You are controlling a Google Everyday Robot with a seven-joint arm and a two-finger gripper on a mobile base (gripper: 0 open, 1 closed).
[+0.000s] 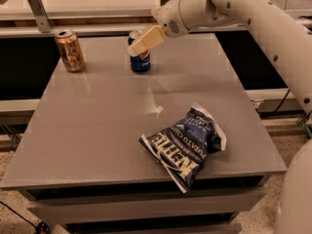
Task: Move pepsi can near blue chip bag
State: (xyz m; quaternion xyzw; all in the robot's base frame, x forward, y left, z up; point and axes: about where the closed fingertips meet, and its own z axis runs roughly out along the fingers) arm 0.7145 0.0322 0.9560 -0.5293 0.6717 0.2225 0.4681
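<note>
**A:** What writing can you read?

**B:** The pepsi can (140, 62) shows its white brand name on dark blue, with part of the round logo above it. The blue chip bag (187, 147) has big white letters that lie upside down from this view. They look like "KETTLE", with "POTATO CHIPS" smaller beside them. The gold-tan can (70, 51) has dark markings I can't make out.

**A:** How many of each?

**B:** Two cans, one bag, and one white arm (273, 28). All three things are on the one grey bench (97, 130).

**A:** Where is the pepsi can?

**B:** It stands upright at the back of the bench, about mid-width. The gold-tan can stands upright too, off to its left near the back left corner, and the two are apart. The chip bag lies crumpled and flat near the front right, well apart from both cans.

**A:** And the gripper?

**B:** The gripper (145, 40) reaches in from the upper right at the end of the arm. Its tan tip slants down to the left across the upper part of the pepsi can and hides part of the rim. I can't tell whether it touches the can.

**A:** Clenched or released?

**B:** Released. The gripper is wide open.
</note>
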